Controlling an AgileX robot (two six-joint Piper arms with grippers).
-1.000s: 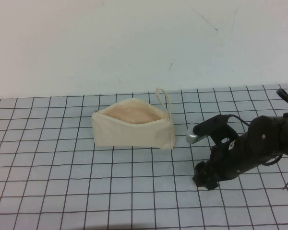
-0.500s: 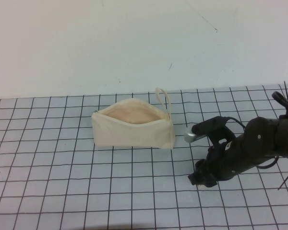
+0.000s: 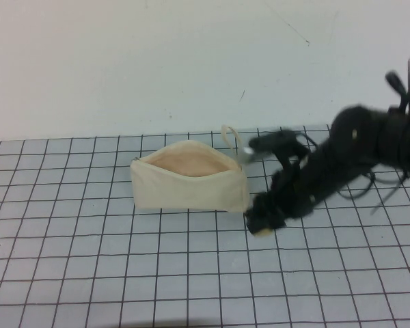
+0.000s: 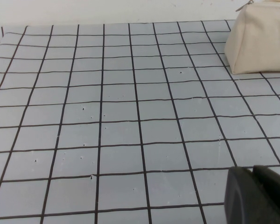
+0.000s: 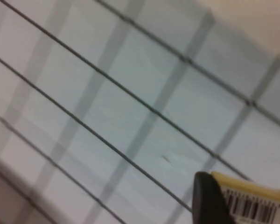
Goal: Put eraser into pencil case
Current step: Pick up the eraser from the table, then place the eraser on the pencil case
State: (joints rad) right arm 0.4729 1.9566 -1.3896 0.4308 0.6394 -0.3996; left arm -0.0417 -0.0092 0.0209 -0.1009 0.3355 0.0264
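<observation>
The cream-white pencil case (image 3: 188, 184) stands open on the gridded table, its peach lining showing and its loop strap (image 3: 230, 137) at the right end. My right gripper (image 3: 263, 223) is in the air just right of the case's right end, shut on the tan-yellow eraser (image 5: 248, 201), whose barcode label shows in the right wrist view. A tan bit of the eraser (image 3: 262, 232) shows under the gripper in the high view. My left gripper (image 4: 259, 196) is out of the high view; its dark fingers sit low over the table, with the case (image 4: 259, 39) far off.
The gridded grey mat (image 3: 123, 273) covers the table up to a plain white wall (image 3: 123, 68) behind. The right arm's black body and cables (image 3: 376, 147) hang over the right side of the mat.
My right gripper has lifted off the table with the eraser and moved left and back, toward the right end of the pencil case. The case has not moved.
</observation>
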